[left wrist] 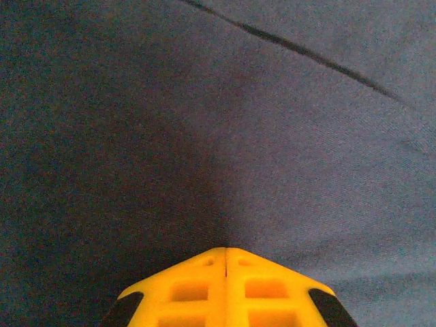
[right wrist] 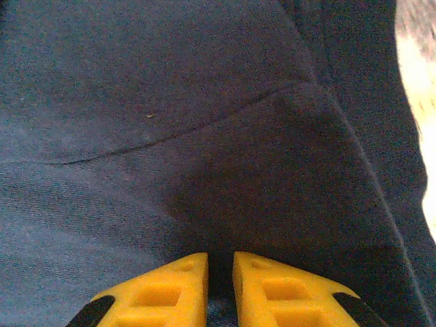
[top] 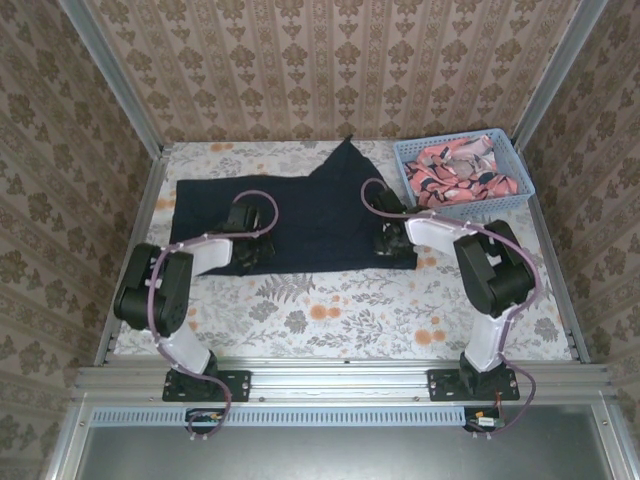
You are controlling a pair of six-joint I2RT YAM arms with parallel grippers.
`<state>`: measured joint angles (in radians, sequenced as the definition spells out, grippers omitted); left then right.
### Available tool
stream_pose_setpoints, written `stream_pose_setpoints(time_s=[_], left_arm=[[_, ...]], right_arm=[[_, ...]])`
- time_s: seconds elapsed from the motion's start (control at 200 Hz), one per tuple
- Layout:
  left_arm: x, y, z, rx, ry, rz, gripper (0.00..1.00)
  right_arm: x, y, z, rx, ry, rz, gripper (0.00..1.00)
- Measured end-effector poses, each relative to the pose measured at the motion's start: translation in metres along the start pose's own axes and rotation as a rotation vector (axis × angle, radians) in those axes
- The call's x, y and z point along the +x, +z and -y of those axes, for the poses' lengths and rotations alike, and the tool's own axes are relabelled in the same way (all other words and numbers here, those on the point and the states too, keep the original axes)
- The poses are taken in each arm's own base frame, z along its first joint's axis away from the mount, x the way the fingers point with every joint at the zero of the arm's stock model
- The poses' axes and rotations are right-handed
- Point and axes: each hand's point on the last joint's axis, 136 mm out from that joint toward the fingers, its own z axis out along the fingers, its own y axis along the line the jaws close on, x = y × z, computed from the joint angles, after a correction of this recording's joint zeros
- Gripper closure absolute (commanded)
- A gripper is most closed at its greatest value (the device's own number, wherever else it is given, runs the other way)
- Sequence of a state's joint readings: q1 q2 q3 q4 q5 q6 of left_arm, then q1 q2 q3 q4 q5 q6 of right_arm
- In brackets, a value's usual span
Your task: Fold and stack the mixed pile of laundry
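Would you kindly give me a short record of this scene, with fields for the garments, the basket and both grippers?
T-shirt: dark, spread on the table, one far corner peaked
pink garment: bundled inside the basket
basket: light blue, far right corner
left gripper: shut, down on the T-shirt's near left part; pinch unclear
right gripper: part open on the T-shirt near its right edge
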<state>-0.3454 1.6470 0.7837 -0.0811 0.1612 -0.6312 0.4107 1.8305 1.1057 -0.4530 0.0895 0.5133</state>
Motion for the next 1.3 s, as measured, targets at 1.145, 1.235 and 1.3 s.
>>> stream_pose_setpoints(time_s=[1.145, 1.235, 1.3], left_arm=[[-0.111, -0.085, -0.018, -0.012, -0.182, 0.342, 0.15], [-0.110, -0.084, -0.017, -0.002, -0.180, 0.338, 0.15], [-0.108, -0.083, -0.018, 0.000, -0.181, 0.333, 0.15]], right_arm=[[0.045, -0.045, -0.082, -0.283, 0.048, -0.058, 0.47], [0.044, -0.041, -0.083, -0.282, 0.065, -0.067, 0.52], [0.045, -0.038, -0.084, -0.279, 0.075, -0.073, 0.59]])
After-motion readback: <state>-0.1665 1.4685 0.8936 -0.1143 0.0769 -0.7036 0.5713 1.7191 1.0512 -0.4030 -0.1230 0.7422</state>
